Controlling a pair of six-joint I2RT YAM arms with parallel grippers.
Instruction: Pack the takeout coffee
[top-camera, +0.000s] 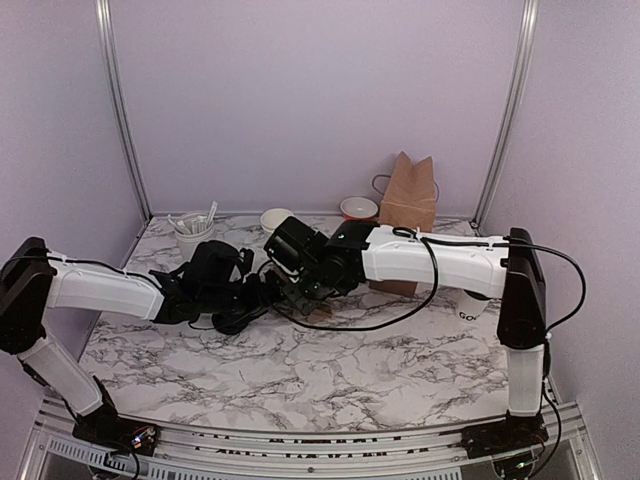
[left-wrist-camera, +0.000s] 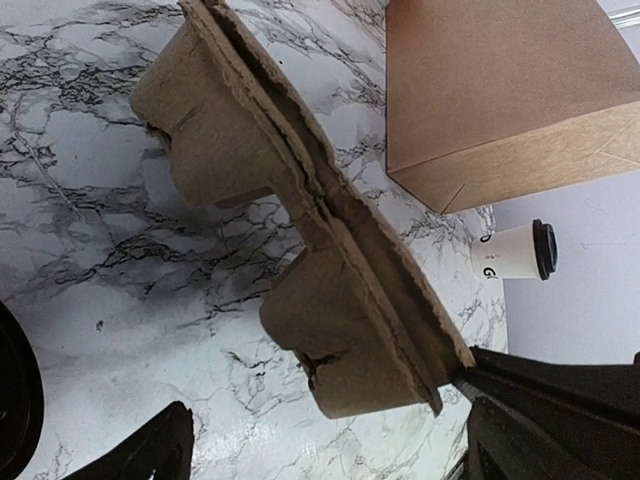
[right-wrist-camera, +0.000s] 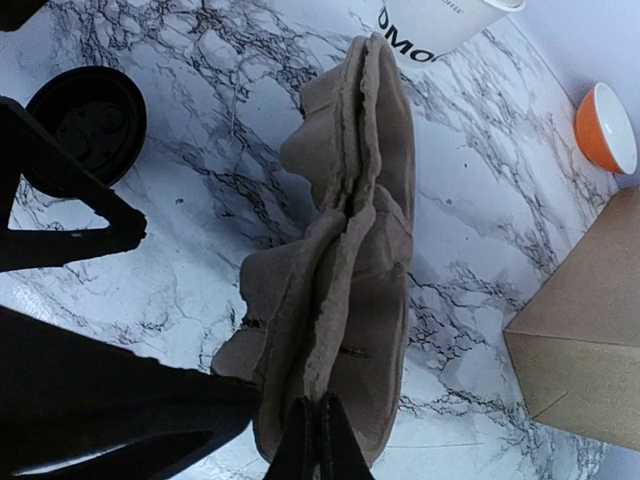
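While the coffee stands upright toward the right side of the table, near the bag but apart from it, neither arm touches it. It is a small, smooth white paper cup with dark lettering and a round black plastic lid. The table is glossy white marble with grey veins; the bag is flat-sided brown kraft paper. The right gripper is pinched tight on the edge of a carrier of rough tan moulded pulp, folded along its middle, with ragged rims and rounded pockets bulging on both sides. The left gripper is spread wide and holds nothing; its black fingers flank the carrier's end.
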